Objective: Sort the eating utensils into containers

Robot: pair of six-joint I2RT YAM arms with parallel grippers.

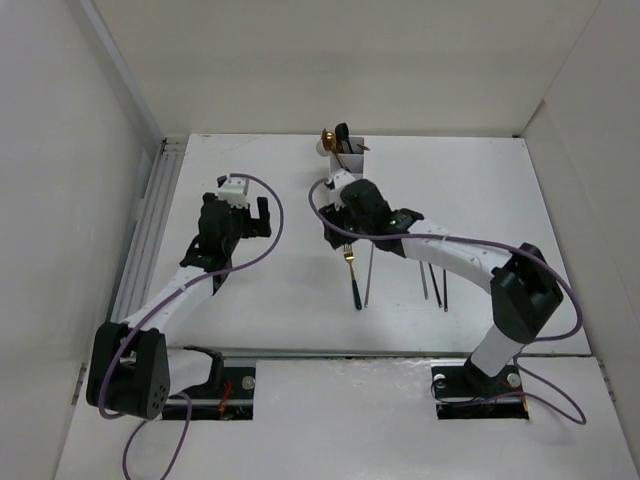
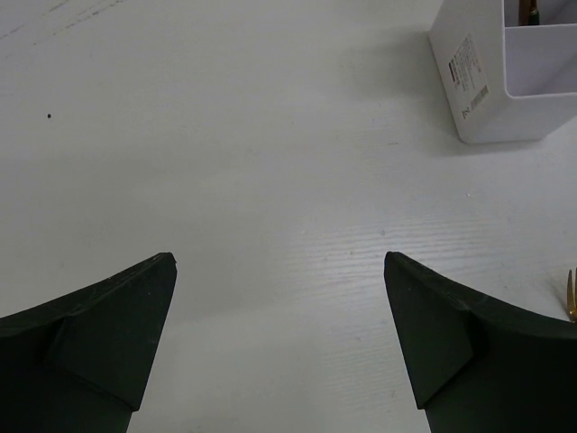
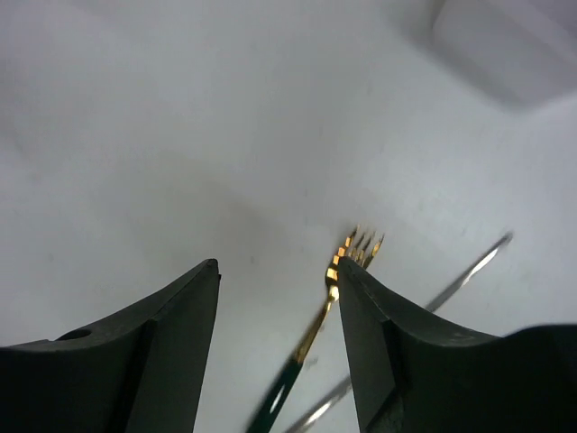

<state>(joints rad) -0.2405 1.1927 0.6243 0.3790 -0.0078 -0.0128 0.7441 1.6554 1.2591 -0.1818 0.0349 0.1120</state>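
Fork [image 3: 309,336] below right end effector [image 3: 279,263] fingers [image 3: 180,325]

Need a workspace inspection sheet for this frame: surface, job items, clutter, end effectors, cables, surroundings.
Surface: white table; one small dark speck in the left wrist view.
Job's things: white organiser near the far edge, with a gold spoon and a black spoon standing in it. The gold black-handled fork lies flat on the table, with thin sticks lying to its right.
Clutter: nothing seen.
End effectors: left end effector open and empty, over bare table. Right end effector open, low over the fork's tines, not gripping.
Cables: a purple cable loops along each arm; no snag seen.
Surroundings: white walls; metal rail along the table's left edge.
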